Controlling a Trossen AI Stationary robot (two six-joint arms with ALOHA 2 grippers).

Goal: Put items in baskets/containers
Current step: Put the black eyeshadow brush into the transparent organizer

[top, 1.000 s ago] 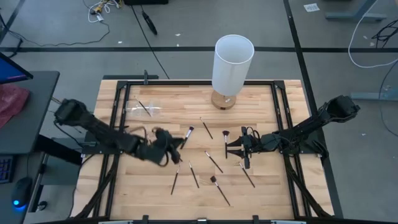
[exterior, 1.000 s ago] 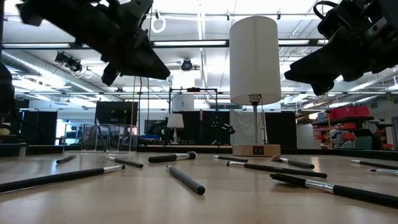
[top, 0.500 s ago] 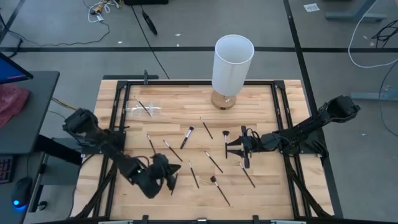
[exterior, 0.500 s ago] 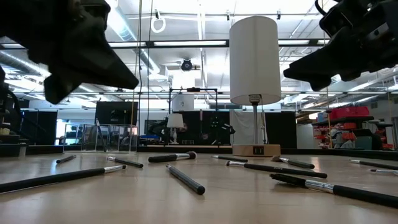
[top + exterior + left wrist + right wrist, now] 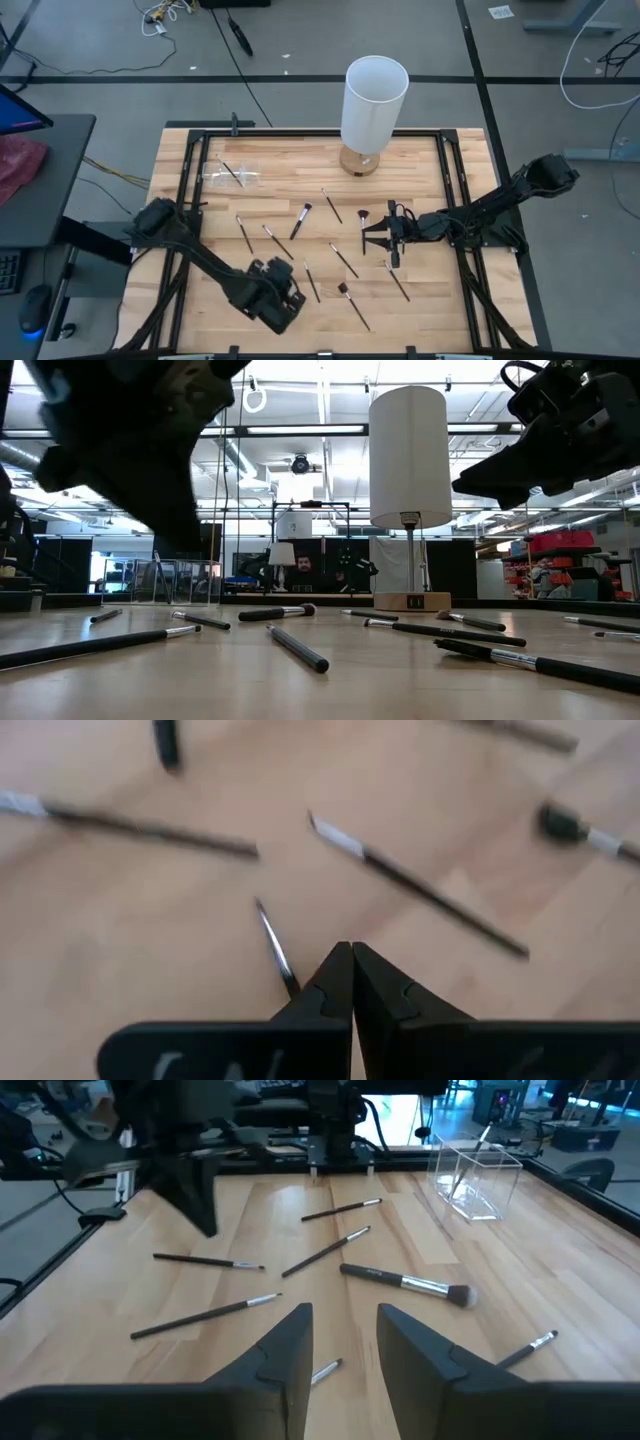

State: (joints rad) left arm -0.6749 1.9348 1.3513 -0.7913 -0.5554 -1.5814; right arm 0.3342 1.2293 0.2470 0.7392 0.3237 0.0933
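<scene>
Several thin dark brushes lie flat and scattered on the wooden table, among them one [image 5: 301, 220] with a tufted head and one [image 5: 355, 305] near the front. The small transparent container [image 5: 228, 175] stands at the far left with a brush inside. My left gripper [image 5: 288, 300] hovers shut over the near middle of the table, tipped downward. A thin brush [image 5: 275, 945] lies just beside its fingertips [image 5: 350, 960], and nothing sits between them. My right gripper [image 5: 366, 240] waits open above the table's right half, holding nothing [image 5: 345, 1345].
A tall white cylinder [image 5: 375, 100] on a wooden base stands at the far middle. A black metal frame [image 5: 190, 200] runs along the table's sides. Bare wood lies between the brushes at the near left.
My left gripper has swung from the table's middle toward the near edge, tipping to point more steeply down. Two brushes that it covered now show on the left half. The right arm has kept still.
</scene>
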